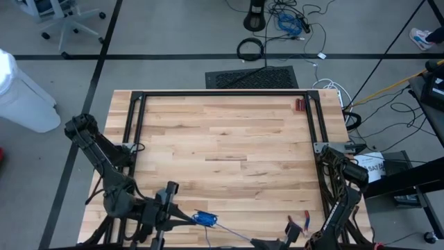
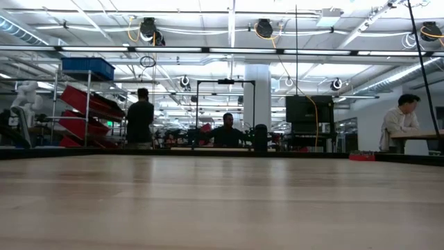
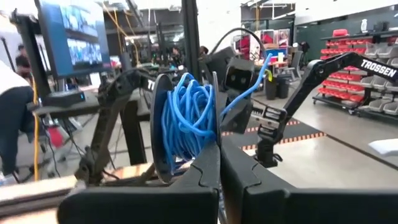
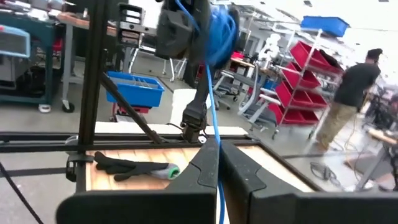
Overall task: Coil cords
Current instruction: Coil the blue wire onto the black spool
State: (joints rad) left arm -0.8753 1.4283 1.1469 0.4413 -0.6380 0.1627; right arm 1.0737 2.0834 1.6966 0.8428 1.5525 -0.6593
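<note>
Gripping blue cord coil (image 3: 186, 121), left end effector (image 3: 219, 180) shut; right end effector (image 4: 217, 171) pinching cord strand.

Even, bright light falls from overhead onto the wooden worktop (image 1: 222, 146), which shows only faint, soft shadows beside the black frame (image 1: 135, 118). Seen level across the worktop, long ceiling lights (image 2: 229, 28) glare white and wash out the space around them, while the nearest stretch of wood is soft and out of focus. At the left wrist, the blue cord (image 3: 186, 121) is fairly crisp but the room behind blurs. The right wrist picture is smeared, with a pale, blown-out background.
</note>
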